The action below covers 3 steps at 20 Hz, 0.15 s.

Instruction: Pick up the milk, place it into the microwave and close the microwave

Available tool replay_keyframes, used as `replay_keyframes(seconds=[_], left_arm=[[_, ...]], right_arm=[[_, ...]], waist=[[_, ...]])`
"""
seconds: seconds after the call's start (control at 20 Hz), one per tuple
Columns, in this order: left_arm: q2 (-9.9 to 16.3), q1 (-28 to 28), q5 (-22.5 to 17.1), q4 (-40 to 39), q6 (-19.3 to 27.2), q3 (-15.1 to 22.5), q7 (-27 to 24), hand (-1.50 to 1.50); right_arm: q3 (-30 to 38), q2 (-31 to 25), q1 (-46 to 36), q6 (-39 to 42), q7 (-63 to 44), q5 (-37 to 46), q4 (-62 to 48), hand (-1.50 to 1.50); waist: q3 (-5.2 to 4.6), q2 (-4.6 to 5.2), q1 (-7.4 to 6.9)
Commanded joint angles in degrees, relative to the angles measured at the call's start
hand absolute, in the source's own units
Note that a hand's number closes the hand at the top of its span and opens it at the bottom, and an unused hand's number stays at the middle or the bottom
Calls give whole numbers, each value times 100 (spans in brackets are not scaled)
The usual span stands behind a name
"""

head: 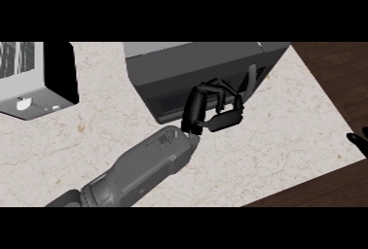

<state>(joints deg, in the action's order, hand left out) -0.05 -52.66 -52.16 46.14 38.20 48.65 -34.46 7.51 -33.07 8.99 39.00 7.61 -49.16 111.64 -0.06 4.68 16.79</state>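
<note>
The dark grey microwave (194, 61) stands at the back of the counter, and its door looks closed against the body. A thin vertical handle (251, 78) shows near its right front corner. My left hand (195, 108) comes in from the lower left and sits against the microwave's front face, fingers (215, 88) loosely spread on the door and the thumb (227, 119) below, holding nothing. My right hand (358, 142) rests at the view's right edge, only its fingers showing. No milk is in sight.
A white appliance (28, 78) with a black side stands at the back left. The pale marble counter (273, 146) ends in a slanted edge at the right, with dark wood floor (338, 73) beyond it.
</note>
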Motion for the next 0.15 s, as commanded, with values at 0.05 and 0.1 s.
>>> replay_keyframes(seconds=[0.05, 0.1], left_arm=[[5, -317, -227, -689, 65, -432, 41, 150], [5, -288, -230, -707, -4, -388, 20, 150]], right_arm=[[35, -81, -43, 16, -36, -93, 48, -150], [8, -124, 5, 30, -93, -84, 31, -150]], waist=[[-7, 85, -5], [-9, 122, 9]])
